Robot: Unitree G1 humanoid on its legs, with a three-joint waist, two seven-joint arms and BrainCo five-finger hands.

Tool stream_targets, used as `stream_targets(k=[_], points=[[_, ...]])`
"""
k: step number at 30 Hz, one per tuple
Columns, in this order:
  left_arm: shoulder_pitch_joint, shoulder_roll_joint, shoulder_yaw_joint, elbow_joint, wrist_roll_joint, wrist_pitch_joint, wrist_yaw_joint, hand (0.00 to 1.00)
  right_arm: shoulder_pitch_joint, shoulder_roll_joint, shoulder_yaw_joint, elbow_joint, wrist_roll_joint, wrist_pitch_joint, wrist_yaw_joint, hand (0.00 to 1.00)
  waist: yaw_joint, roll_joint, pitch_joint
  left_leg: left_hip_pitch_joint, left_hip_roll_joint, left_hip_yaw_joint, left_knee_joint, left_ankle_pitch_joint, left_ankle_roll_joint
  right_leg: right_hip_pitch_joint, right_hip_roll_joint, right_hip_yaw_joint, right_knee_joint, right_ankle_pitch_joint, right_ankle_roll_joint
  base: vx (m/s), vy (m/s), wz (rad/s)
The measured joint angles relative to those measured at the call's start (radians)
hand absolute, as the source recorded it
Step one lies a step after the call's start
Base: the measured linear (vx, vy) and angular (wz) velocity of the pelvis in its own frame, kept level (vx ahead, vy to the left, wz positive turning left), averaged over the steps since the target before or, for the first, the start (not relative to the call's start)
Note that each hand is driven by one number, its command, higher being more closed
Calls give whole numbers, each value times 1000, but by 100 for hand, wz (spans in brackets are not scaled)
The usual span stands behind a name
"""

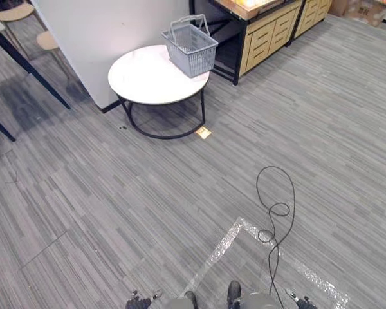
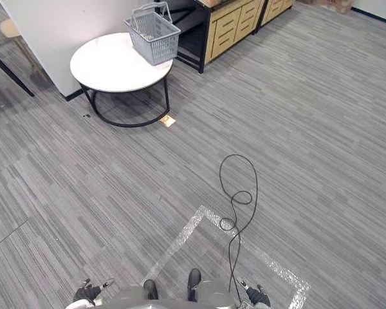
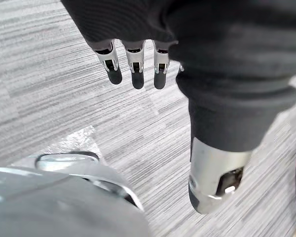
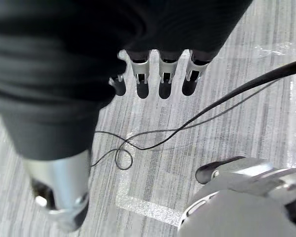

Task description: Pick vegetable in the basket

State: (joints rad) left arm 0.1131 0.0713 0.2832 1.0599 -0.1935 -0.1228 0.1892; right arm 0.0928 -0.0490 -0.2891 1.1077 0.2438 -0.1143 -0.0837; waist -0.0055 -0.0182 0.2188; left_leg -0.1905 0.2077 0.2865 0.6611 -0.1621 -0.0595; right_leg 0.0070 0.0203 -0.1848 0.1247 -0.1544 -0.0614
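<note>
Grey striped carpet floor (image 1: 180,193) all around, with a silvery taped outline (image 1: 225,243) at the standing spot, probably a start mark. Well ahead and to the left, by a white partition (image 1: 103,26), a round white table (image 1: 141,80) on a black frame. On its far edge, nearest the wooden drawer cabinet (image 1: 270,32), a grey mesh basket (image 1: 192,48), upright with handles raised, so open from above for loading. Too far off to make out any vegetable, in the basket or on the cabinet top. Left robot hand (image 3: 137,66) hanging beside the body, fingers straight and loosely spread, holding nothing; right robot hand (image 4: 143,79) likewise. Judged idle at the sides with nothing within reach. Calls first for a walk to the table before any reach.
</note>
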Motion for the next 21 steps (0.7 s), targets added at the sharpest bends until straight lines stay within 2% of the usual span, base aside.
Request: stream_targets(k=[1, 2, 4, 6, 7, 8, 9, 10, 11, 12, 13, 14, 15, 17, 18, 19, 20, 21], points=[[8, -19, 27, -14, -6, -1, 0, 0, 15, -8, 14, -26, 0, -3, -1, 0, 11, 12, 6, -49, 40, -5, 140, 41, 49, 26, 17, 2, 0, -11, -7, 128, -24, -4], [27, -29, 40, -36, -33, -1, 0, 0, 26, -17, 46, -47, 0, -4, -1, 0, 21, 14, 10, -112, 52, -34, 260, 39, 46, 62, 20, 4, 4, -34, -19, 153, -7, -4], [34, -40, 35, -46, -38, -4, -1, 0, 17, -23, 67, -64, -5, -1, -1, 0, 34, 13, 8, -164, 20, -48, 238, 2, 13, 72, 5, 19, 5, -49, -21, 222, 12, -9], [42, -46, 21, -38, -37, -4, -1, 0, -24, -25, 84, -70, -8, 0, 1, 0, 43, 10, 9, -194, -32, -51, 58, 0, 13, 68, -18, 44, -1, -56, -14, 261, 56, -28], [49, -43, 6, -33, -38, -4, -1, 0, -48, -23, 104, -71, -8, 0, 2, 0, 49, 11, 9, -194, -63, -51, -126, 25, 11, 71, -33, 59, -8, -65, -7, 228, 60, -26], [53, -41, -7, -33, -37, -4, -1, 0, -57, -22, 108, -72, -8, -1, 2, 0, 51, 15, 7, -190, -77, -54, -232, 56, 6, 78, -37, 62, -17, -69, 1, 325, 87, -23], [61, -43, -24, -31, -36, -3, -1, 0, -71, -24, 121, -72, -8, -1, 2, 0, 55, 31, 0, -184, -93, -65, -442, 134, -14, 98, -36, 74, -39, -79, 15, 388, 118, -19], [63, -47, -39, -27, -32, -3, -1, 0, -77, -26, 134, -72, -8, -1, 2, 0, 69, 45, -6, -194, -93, -86, -542, 171, -27, 111, -30, 86, -52, -90, 33, 539, 191, -37], [66, -49, -51, -22, -27, 0, -1, 0, -84, -25, 142, -70, -9, -1, 3, 0, 86, 62, -11, -211, -86, -112, -599, 185, -28, 140, -20, 107, -58, -110, 70, 502, 204, -46], [70, -48, -52, -17, -27, 1, -1, 0, -87, -23, 142, -67, -9, -1, 3, 0, 94, 66, -14, -208, -80, -117, -606, 186, -27, 159, -21, 117, -58, -123, 85, 556, 263, -55], [79, -42, -50, 1, -27, 2, -4, 0, -87, -14, 143, -46, -10, -2, 3, 0, 97, 46, -21, -202, -94, -129, -571, 276, 1, 196, -49, 133, -49, -158, 115, 579, 267, -54], [88, -12, -52, 16, -25, 1, -9, 0, -94, -3, 147, -26, -11, -2, 5, 0, 96, 6, -59, -202, -132, -118, -547, 320, 32, 184, -100, 166, -7, -173, 135, 589, 255, -45], [85, -1, -56, 17, -24, 2, -9, 0, -96, 3, 148, -27, -12, -3, 6, 0, 93, -12, -75, -201, -149, -104, -548, 303, 48, 159, -117, 185, 37, -171, 136, 610, 221, -29], [55, 26, -82, 16, -19, 2, -7, 0, -93, 10, 130, -18, -27, -15, 7, 0, 78, -43, -84, -154, -192, -75, -531, 254, 114, 50, -156, 245, 305, -96, 190, 674, 242, -5], [52, 28, -82, 15, -19, 3, -7, 0, -92, 10, 128, -4, -36, -15, 8, 0, 76, -48, -82, -122, -203, -70, -529, 232, 121, 35, -164, 249, 385, -57, 216, 599, 222, -5], [52, 29, -84, 13, -19, 2, -7, 0, -85, 11, 128, 10, -46, -15, 9, 0, 67, -48, -81, -49, -214, -66, -528, 184, 128, -5, -177, 247, 541, 82, 279, 584, 219, -14], [53, 31, -97, 7, -19, 2, -7, 0, -71, 17, 130, 8, -47, -19, 16, 0, 59, -43, -78, 29, -214, -61, -530, 135, 134, -48, -186, 238, 704, 212, 325, 440, 175, -18], [53, 34, -106, 3, -19, 2, -6, 0, -65, 19, 130, 8, -48, -20, 24, 0, 55, -35, -73, 62, -214, -57, -532, 113, 135, -80, -198, 223, 791, 213, 334, 611, 223, -25]])
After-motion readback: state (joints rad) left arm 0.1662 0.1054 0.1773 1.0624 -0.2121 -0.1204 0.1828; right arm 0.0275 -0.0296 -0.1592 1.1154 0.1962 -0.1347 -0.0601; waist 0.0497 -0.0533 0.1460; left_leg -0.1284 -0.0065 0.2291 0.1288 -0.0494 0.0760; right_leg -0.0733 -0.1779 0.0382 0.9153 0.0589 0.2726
